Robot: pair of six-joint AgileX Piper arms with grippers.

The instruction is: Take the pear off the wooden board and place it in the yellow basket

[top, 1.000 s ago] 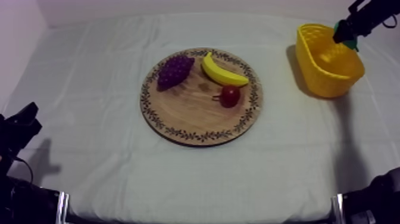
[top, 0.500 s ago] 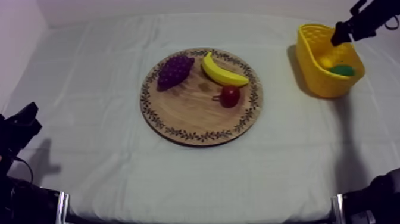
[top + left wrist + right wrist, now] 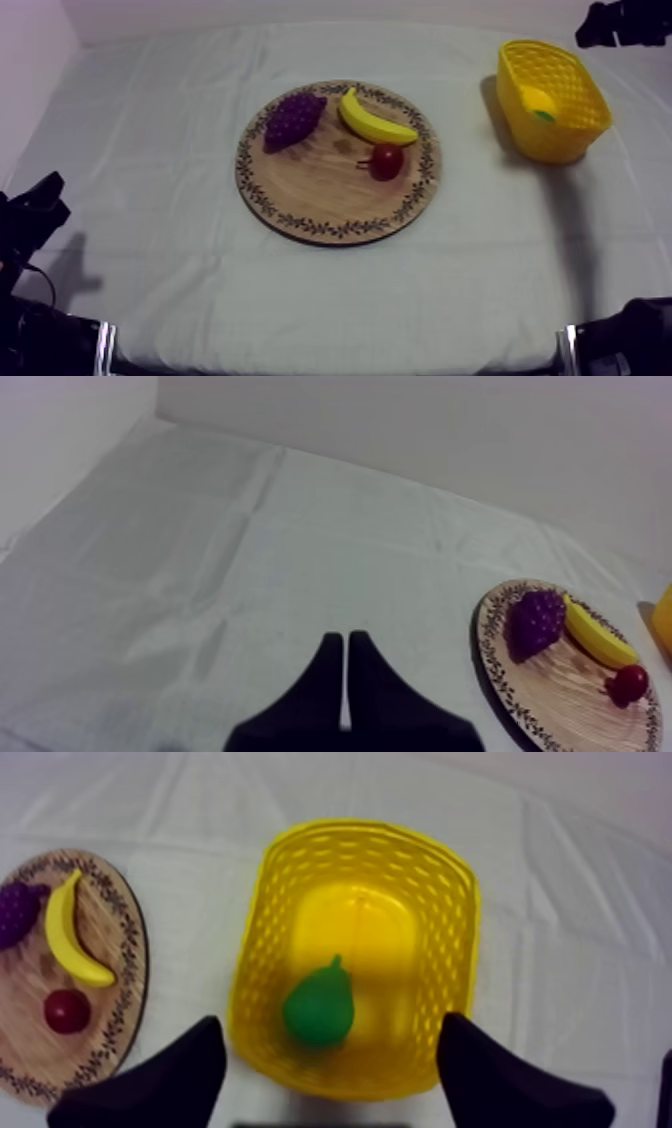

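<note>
right wrist view: looking straight down into the yellow basket (image 3: 255, 952), with the pear (image 3: 320, 1007) inside and the right pincer (image 3: 330, 1087) above the near rim.
right pincer: released, spread wide, black fingers (image 3: 150, 1087) well apart, one at each side of the basket; holding nothing, touching nothing.
pear: green, lying on the basket's floor, stem toward the far wall, clear of both fingers.
yellow basket: standing on the desk (image 3: 150, 150) at its right side, well apart from the wooden board (image 3: 330, 215).
left pincer (image 3: 345, 676): clenched on nothing, fingers pressed together in a narrow wedge, low over bare cloth at the desk's left side, well apart from the board.
wooden board: round, patterned rim, lying mid-desk and carrying three toy fruits.
bunch of grapes (image 3: 292, 118): purple, on the board's left part, near the rim.
banana (image 3: 375, 122): yellow, just beside the grapes, curving along the board's far right part.
small red fruit (image 3: 387, 160): on the board just in front of the banana, whether touching it cannot be told.
</note>
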